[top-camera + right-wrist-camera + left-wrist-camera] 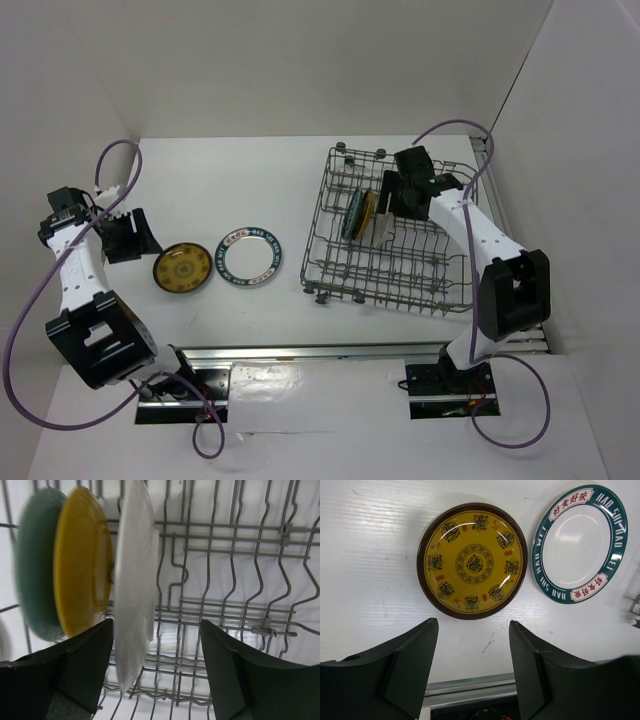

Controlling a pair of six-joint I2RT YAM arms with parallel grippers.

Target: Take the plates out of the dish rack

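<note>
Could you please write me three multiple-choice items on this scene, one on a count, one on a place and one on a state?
1. How many plates stand on edge in the dish rack? A one; B three; C five.
2. Where is the teal-rimmed plate? A flat on the table; B upright in the dish rack; C balanced on the rack's rim.
3. How is the right tool? A shut on a plate; B out of view; C open, holding nothing.
Answers: B, the right wrist view shows a teal, a yellow and a white one side by side; A, it lies flat beside the yellow-brown plate; C, its jaws stand wide apart, clamping nothing.
</note>
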